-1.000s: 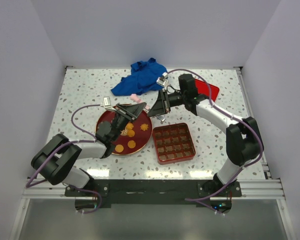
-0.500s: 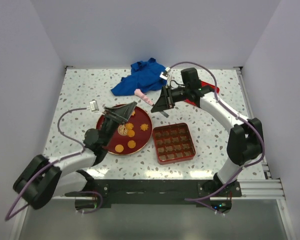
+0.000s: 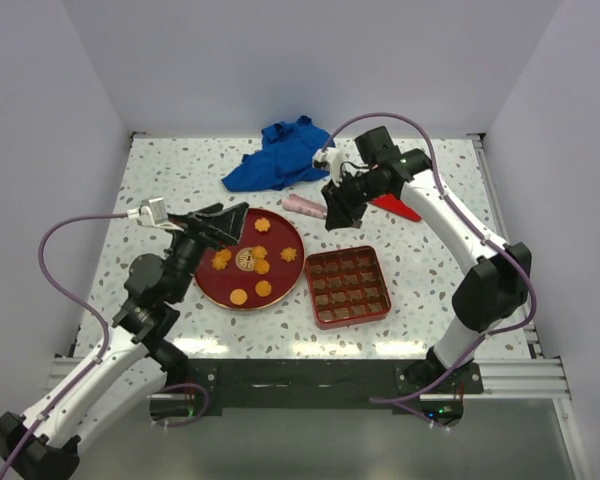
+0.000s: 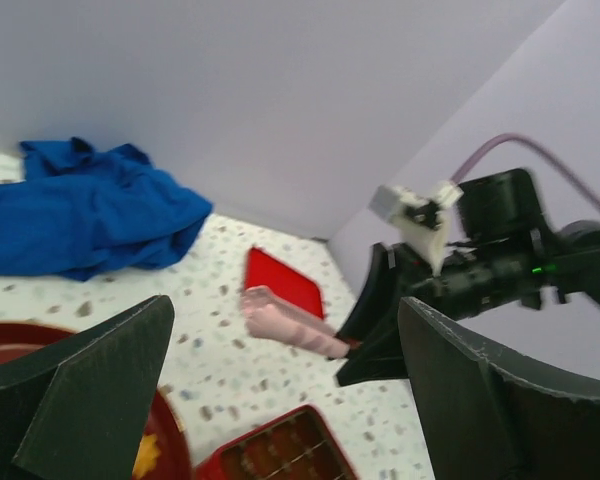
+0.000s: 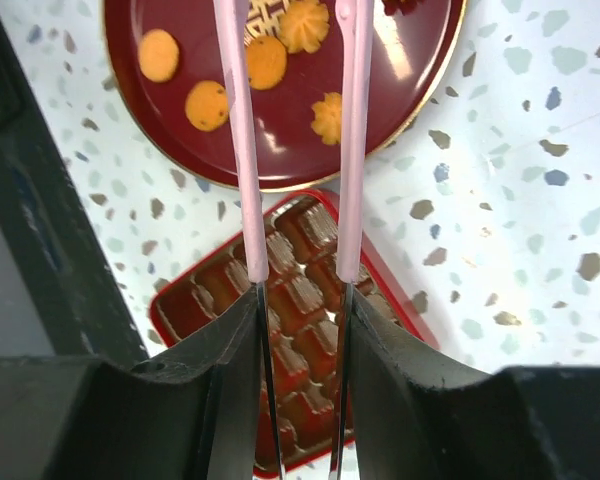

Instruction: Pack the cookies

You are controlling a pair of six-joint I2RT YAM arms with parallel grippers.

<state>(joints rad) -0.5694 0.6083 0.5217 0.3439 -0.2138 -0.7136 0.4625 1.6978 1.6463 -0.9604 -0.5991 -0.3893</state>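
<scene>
Several orange-golden cookies (image 3: 263,267) lie on a dark red plate (image 3: 212,288); the right wrist view shows them too, cookies (image 5: 207,105) on the plate (image 5: 280,160). A red tray (image 3: 347,286) with empty compartments sits right of the plate, also seen in the right wrist view as the tray (image 5: 300,300). My right gripper (image 3: 332,208) hangs behind the tray, shut on pink-tipped tongs (image 3: 302,206). Both tong arms (image 5: 242,150) run out between its jaws, their tips apart. My left gripper (image 3: 215,222) stands open and empty over the plate's left rim.
A crumpled blue cloth (image 3: 280,155) lies at the back of the table. A flat red lid (image 3: 400,200) rests behind the right arm. The left wrist view shows the cloth (image 4: 80,215), the lid (image 4: 280,280) and the tongs (image 4: 285,322).
My left gripper has opened, let go of the tongs and pulled back to the left. The right gripper now holds the tongs alone and has turned them toward the plate.
</scene>
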